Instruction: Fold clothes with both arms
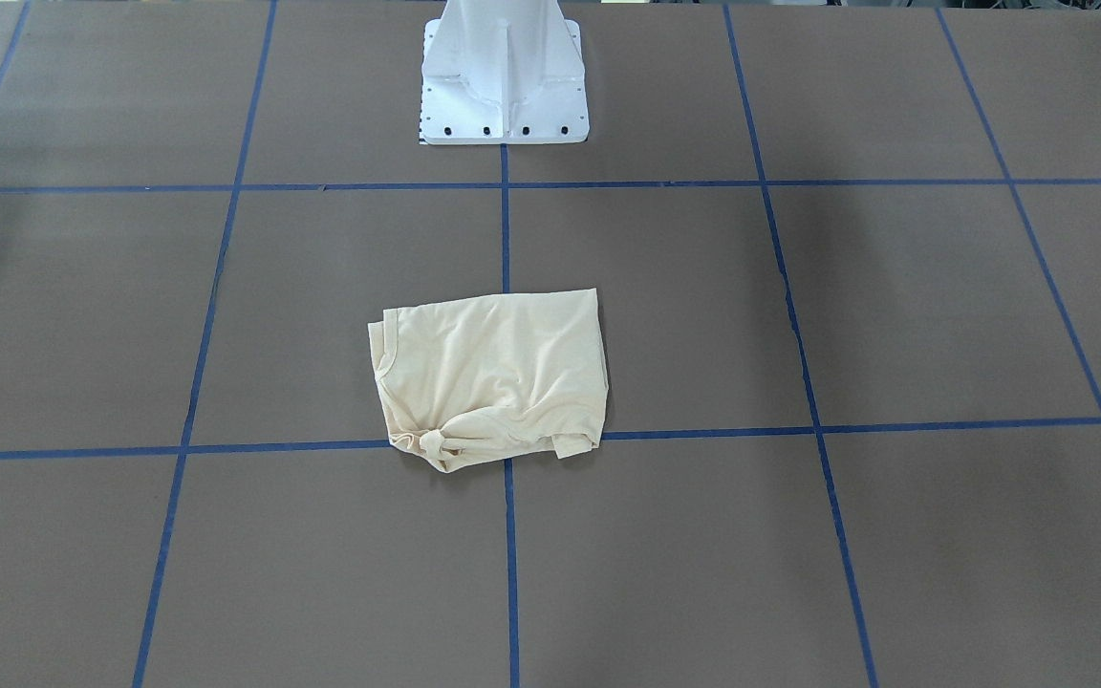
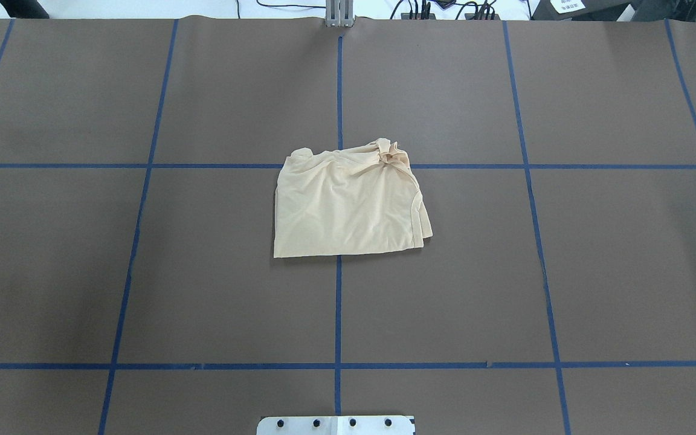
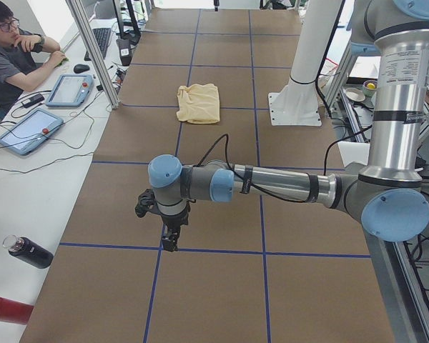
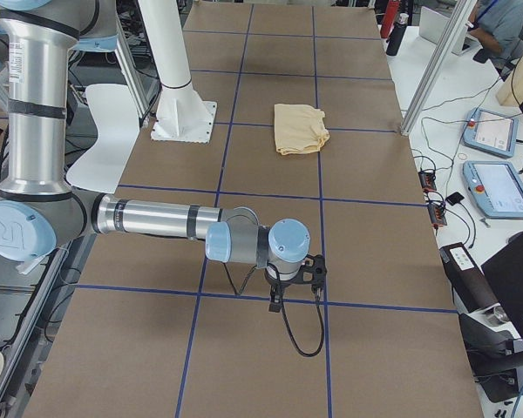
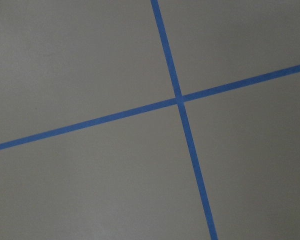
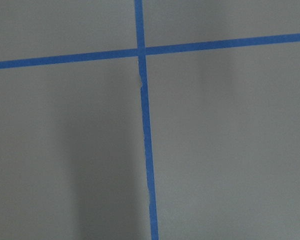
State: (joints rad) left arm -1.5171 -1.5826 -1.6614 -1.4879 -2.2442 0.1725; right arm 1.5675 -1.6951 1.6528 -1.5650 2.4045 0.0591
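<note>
Brown tabletop bears a limp, light shirt, likely best pinched at corners; whether left gripper or right gripper is spread, I cannot tell.

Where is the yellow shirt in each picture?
Front-facing: shirt centre, below the white pedestal base.
Overhead: shirt centre, above that base.
Exterior left: shirt top middle, left of base.
Exterior right: shirt top middle, right of base.
Left wrist: not there.
Right wrist: not there.
Shared landmark: the base.

Shirt at centre of table; pedestal base at its 6 o'clock, seen overhead. Left gripper well apart at 9 o'clock, right gripper at 3.
</note>
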